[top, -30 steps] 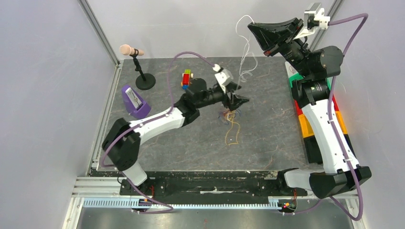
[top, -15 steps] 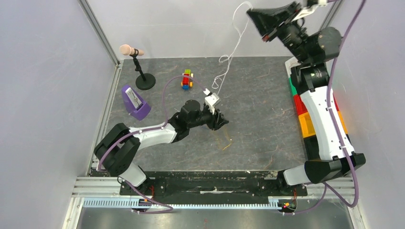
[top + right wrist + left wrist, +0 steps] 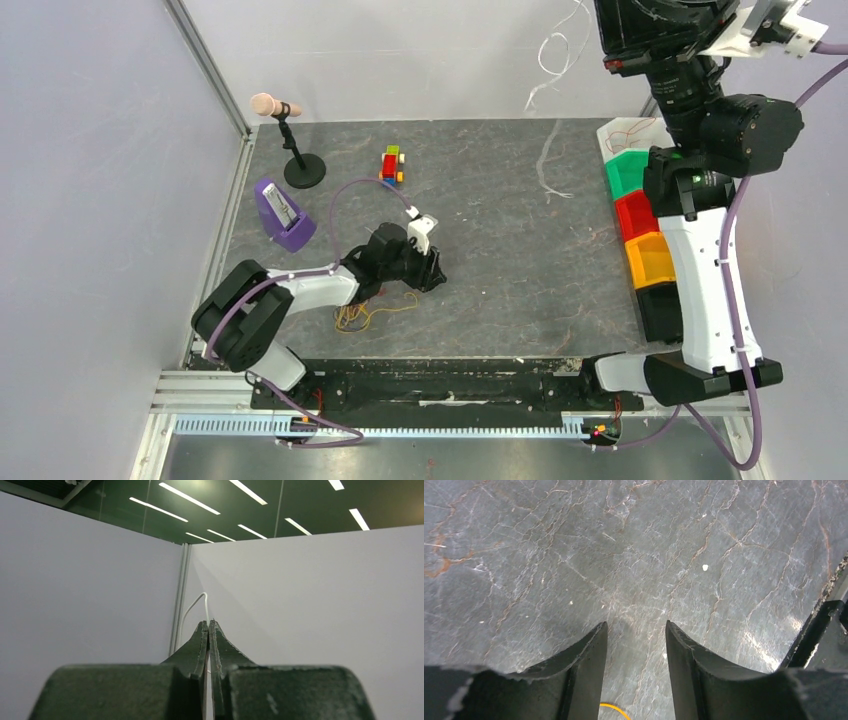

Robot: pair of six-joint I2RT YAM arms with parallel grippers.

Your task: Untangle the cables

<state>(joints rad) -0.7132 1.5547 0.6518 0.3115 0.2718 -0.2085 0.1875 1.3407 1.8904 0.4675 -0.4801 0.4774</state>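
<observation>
Now your right gripper [image 3: 208, 625], high up, clamps a dangling white wire [image 3: 548, 48]; your left gripper [image 3: 636, 625] rests low, jaws parted, empty, beside the cables [image 3: 365, 312] on the table [image 3: 560, 250]. So thin a wire could slip the clamp and fall

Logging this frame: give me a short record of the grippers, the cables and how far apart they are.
left gripper: open, low over the table, holding nothing
right gripper: shut on white cable, raised high
coloured cables: loose bunch on the table, near the left gripper
separation: white cable hangs well apart from the coloured cables
</observation>
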